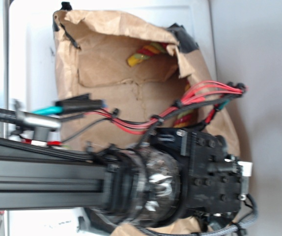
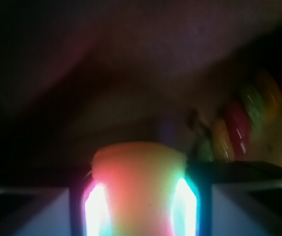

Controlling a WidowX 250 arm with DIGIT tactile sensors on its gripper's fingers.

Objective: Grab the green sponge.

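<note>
Sitting between the two fingers (image 2: 42,211) of your gripper (image 2: 140,206), the green sponge (image 2: 138,189) looks pinched on both sides in the wrist view. Beside it, to the right, you see a blurred rope (image 2: 239,125). In the exterior view the arm (image 1: 180,172) reaches into the paper bag (image 1: 111,73).

Likely lab rig: black aluminium rail (image 1: 38,177), loose red wiring (image 1: 200,96), brown paper bag (image 1: 116,88) as workspace.
</note>
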